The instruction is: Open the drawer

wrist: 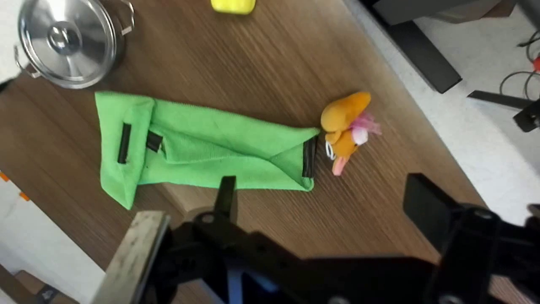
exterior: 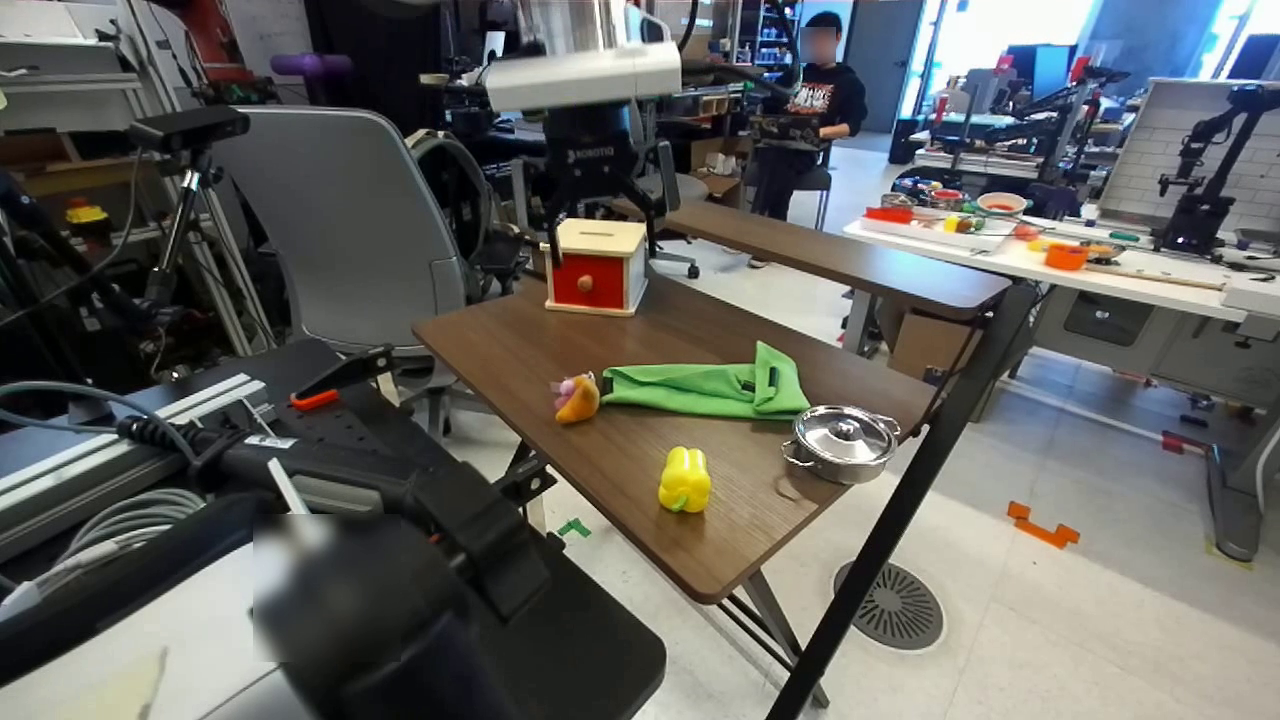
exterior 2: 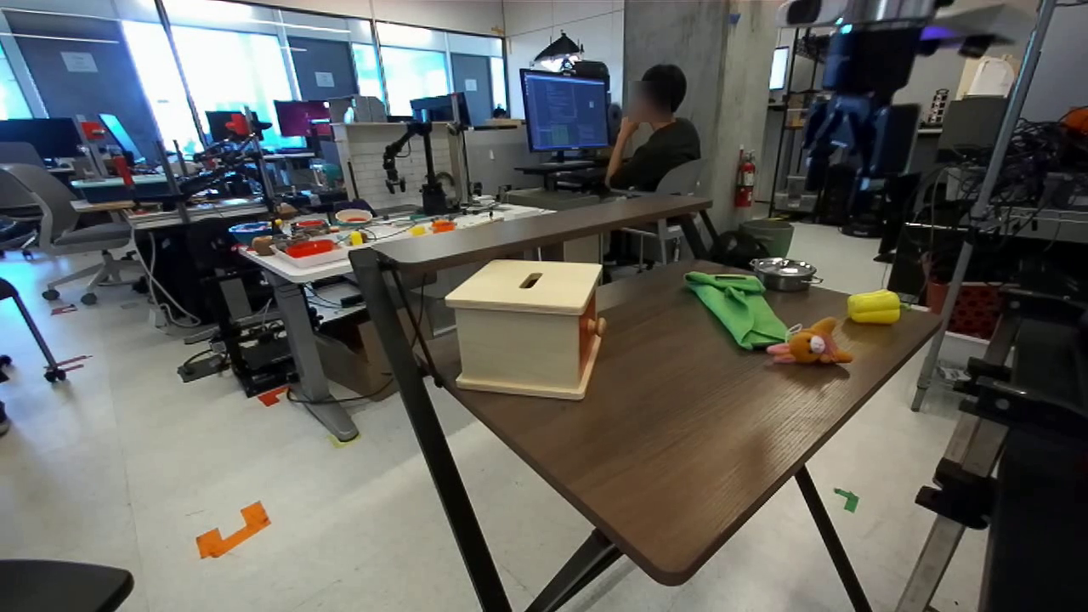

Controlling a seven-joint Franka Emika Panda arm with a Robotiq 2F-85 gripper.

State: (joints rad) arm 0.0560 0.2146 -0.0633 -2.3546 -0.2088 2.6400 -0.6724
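Note:
The drawer is in a small box with a pale wooden top and a red front with a round wooden knob (exterior: 600,275). It stands at the table's end and also shows in an exterior view from its plain side (exterior 2: 527,340). The red front looks flush, so the drawer is shut. My gripper (exterior: 604,238) is open and empty. It overlaps the box in an exterior view, but it hangs high above the table and well apart from the box in an exterior view (exterior 2: 852,170). In the wrist view the open fingers (wrist: 322,185) have only table between them; the red front is out of view.
A green cloth (exterior: 690,388), an orange plush toy (exterior: 577,398), a yellow pepper (exterior: 685,480) and a lidded steel pot (exterior: 845,445) lie on the brown table (exterior: 520,340). A raised shelf (exterior: 820,250) runs along one table side, with a dark leg (exterior: 900,500).

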